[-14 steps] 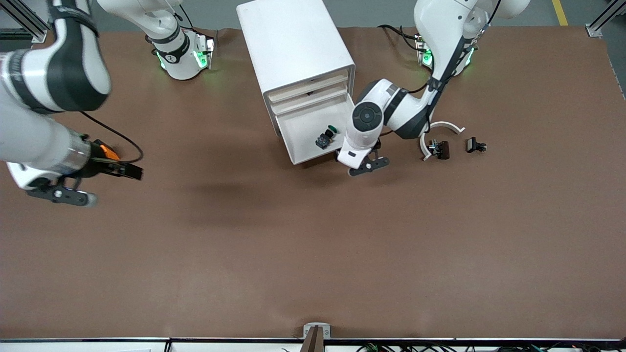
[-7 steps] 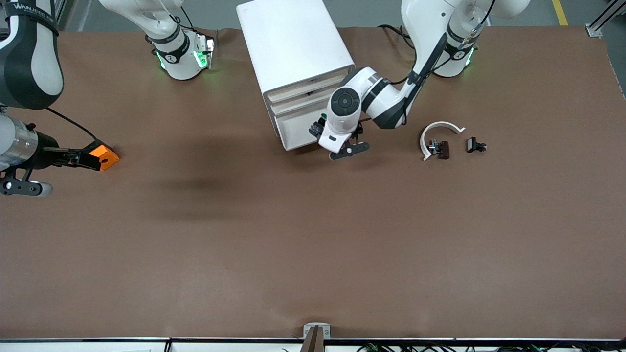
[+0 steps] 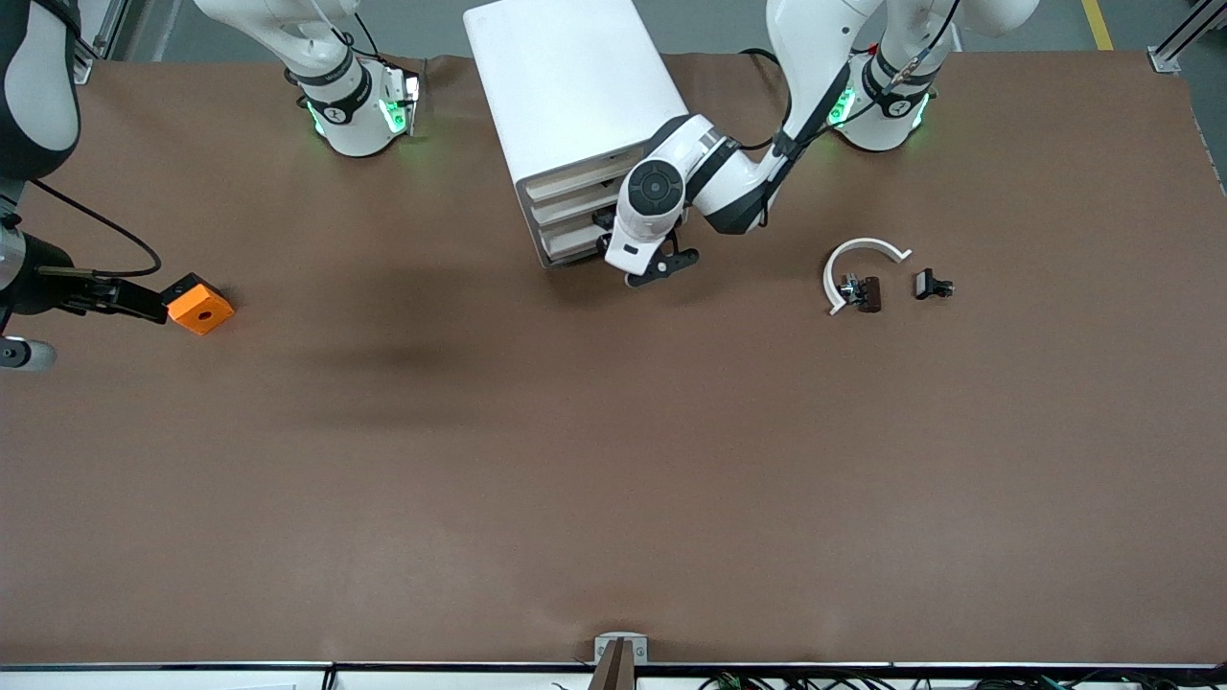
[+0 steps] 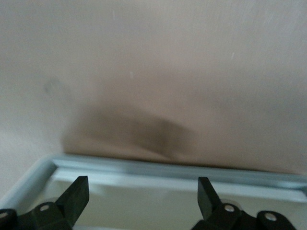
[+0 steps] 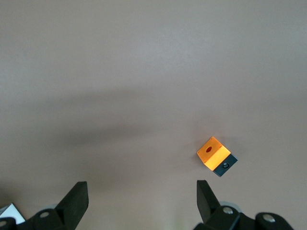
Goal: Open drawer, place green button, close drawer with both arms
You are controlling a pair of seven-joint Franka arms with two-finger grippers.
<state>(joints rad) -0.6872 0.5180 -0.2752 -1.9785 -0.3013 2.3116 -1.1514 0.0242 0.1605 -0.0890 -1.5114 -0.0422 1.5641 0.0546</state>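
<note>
The white cabinet (image 3: 575, 86) stands at the robots' edge of the table. Its lowest drawer (image 3: 567, 246) is pushed in, with its cream front about level with the other fronts. My left gripper (image 3: 608, 226) is low against that drawer front. In the left wrist view the left gripper (image 4: 142, 191) is open, with the cream front (image 4: 144, 201) and its white rim right at the fingertips. The button is hidden. My right gripper (image 3: 144, 309) is open and empty beside the orange block (image 3: 199, 309), at the right arm's end of the table. It also shows open in the right wrist view (image 5: 142, 191).
The orange block with a black hole (image 5: 217, 155) lies on the table apart from the right fingers. A white arc (image 3: 863, 255) and two small black parts (image 3: 861, 291) (image 3: 932, 284) lie toward the left arm's end of the table.
The left gripper has pushed the open drawer into the cabinet, and the button has gone from sight with it. The right arm has drawn back toward its end of the table, uncovering the orange block.
</note>
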